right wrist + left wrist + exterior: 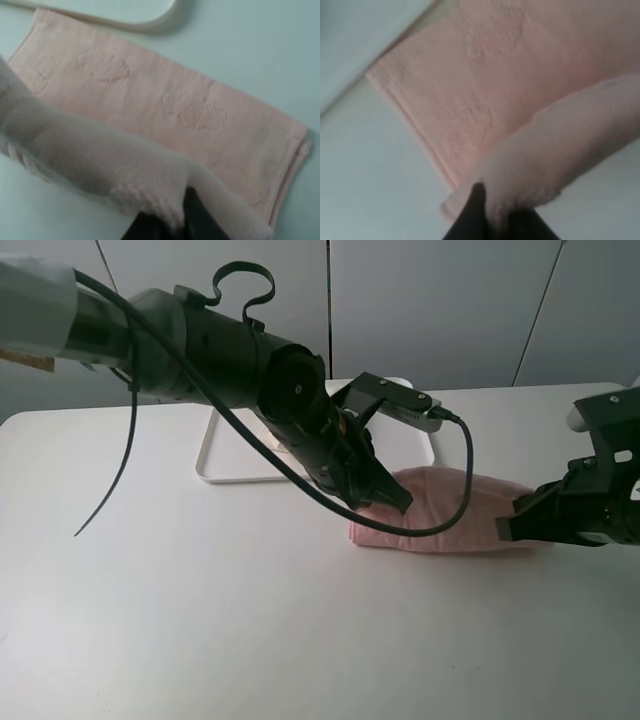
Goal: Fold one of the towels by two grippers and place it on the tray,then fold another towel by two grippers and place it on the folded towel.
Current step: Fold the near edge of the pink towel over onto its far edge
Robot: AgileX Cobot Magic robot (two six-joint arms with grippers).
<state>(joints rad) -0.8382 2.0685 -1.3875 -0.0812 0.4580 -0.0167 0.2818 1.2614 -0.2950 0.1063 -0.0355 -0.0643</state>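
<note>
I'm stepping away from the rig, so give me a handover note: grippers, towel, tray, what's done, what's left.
Left gripper: shut on the pink terry towel, at the edge farthest from the tray.
Right gripper: shut on the same edge, other end.
Towel lies on the white table in front of the white rectangular plastic tray, held edge lifted, first fold unfinished.
Left: finish fold, place on the cream towel already on the tray.
</note>
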